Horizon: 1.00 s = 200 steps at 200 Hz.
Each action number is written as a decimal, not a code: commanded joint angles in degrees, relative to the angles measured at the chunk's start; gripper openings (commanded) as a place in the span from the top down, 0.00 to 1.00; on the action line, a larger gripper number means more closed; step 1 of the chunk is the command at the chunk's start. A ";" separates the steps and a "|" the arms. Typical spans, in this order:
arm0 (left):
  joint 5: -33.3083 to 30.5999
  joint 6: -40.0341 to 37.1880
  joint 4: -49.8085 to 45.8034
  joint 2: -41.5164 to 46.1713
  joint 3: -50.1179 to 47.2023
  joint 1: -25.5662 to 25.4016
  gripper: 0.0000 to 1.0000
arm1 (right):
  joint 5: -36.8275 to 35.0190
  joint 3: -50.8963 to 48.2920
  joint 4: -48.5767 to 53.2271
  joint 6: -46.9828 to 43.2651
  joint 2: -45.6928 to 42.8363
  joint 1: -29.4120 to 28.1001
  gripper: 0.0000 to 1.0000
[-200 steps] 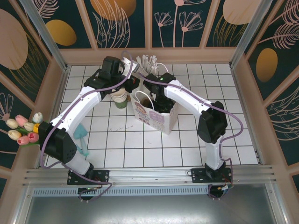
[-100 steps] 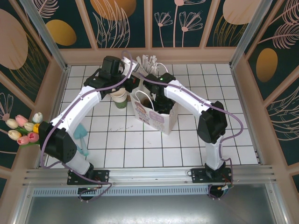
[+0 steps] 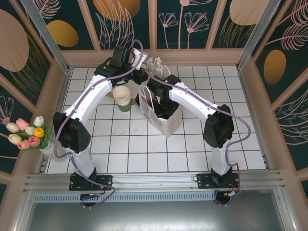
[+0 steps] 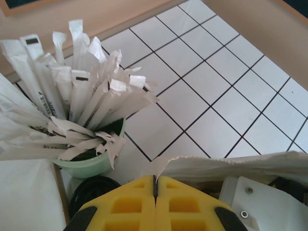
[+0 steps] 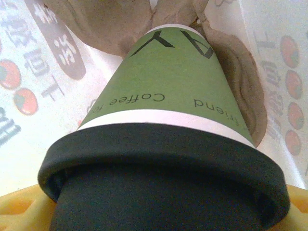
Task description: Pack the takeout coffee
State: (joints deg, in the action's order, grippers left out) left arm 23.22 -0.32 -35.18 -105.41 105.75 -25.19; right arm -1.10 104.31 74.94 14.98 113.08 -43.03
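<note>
Left gripper (image 4: 155,182): jaws pressed together, pinching the top edge of the paper bag (image 4: 231,166), near the pale green cup of wrapped straws (image 4: 91,164).
Right gripper (image 3: 162,102): lowered into the bag, jaws spread wide around the takeout coffee (image 5: 168,96).
Takeout coffee: inside the bag, base against a brown pulp tray (image 5: 243,82).

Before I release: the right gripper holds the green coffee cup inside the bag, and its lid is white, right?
No. The lid is dark, not white; the right wrist view shows it. The rest stands: the right gripper holds the green coffee cup inside the bag.
</note>
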 commanded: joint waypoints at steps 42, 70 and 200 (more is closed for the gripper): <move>-0.10 1.08 1.13 1.06 -0.55 0.01 1.00 | -1.71 -3.38 1.07 -1.21 0.69 1.41 0.41; 0.65 1.68 3.03 2.34 -2.23 -0.03 1.00 | -2.21 -1.63 1.74 -2.06 1.35 1.37 0.41; 0.46 1.91 5.04 4.28 -5.47 -0.06 1.00 | -3.18 -1.48 2.61 -1.44 0.74 0.84 0.41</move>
State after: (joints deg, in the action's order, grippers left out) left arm 23.38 1.19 -31.73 -103.20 100.99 -25.17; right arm -1.58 102.35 73.76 13.82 112.88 -42.26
